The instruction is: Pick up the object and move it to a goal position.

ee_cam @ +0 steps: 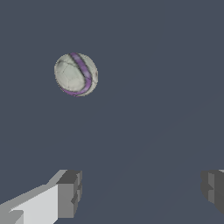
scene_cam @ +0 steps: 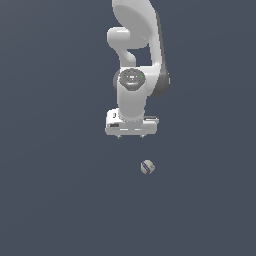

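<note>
The object is a tiny off-white ball (scene_cam: 147, 167) with a thin purple stripe, lying on the dark grey floor. It also shows in the wrist view (ee_cam: 75, 74). My gripper (scene_cam: 131, 136) hangs above it, a little toward the exterior view's left, and does not touch it. The jaws stand wide apart and empty; the two grey fingertips (ee_cam: 70, 192) show in the wrist view with a wide gap between them (ee_cam: 142, 190). The ball lies outside that gap, ahead of the fingers.
The white arm (scene_cam: 134, 50) comes down from the top of the exterior view. The plain dark grey floor (scene_cam: 60, 200) fills the surroundings. No goal marker shows.
</note>
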Tool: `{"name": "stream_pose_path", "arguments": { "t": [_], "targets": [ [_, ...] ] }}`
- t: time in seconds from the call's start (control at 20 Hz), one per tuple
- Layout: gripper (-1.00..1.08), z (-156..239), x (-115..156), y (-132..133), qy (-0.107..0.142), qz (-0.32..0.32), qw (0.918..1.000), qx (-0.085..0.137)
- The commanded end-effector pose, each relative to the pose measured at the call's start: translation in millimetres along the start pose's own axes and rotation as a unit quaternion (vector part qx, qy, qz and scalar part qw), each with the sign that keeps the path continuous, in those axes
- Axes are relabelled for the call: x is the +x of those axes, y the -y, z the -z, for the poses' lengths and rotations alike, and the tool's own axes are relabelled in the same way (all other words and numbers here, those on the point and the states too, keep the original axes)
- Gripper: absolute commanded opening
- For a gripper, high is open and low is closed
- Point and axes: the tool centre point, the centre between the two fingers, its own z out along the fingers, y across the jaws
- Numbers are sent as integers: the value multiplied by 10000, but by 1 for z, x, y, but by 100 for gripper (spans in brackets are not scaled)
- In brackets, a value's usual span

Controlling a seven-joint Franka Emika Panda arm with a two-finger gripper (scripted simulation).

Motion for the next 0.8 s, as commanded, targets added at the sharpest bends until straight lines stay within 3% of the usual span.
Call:
{"name": "stream_pose_path", "arguments": {
  "t": [0.0, 0.75],
  "targets": [
    [100, 0, 0, 0, 0, 0, 10000, 0],
    [100, -3, 4, 8, 50, 108, 9999, -57]
  ]
}}
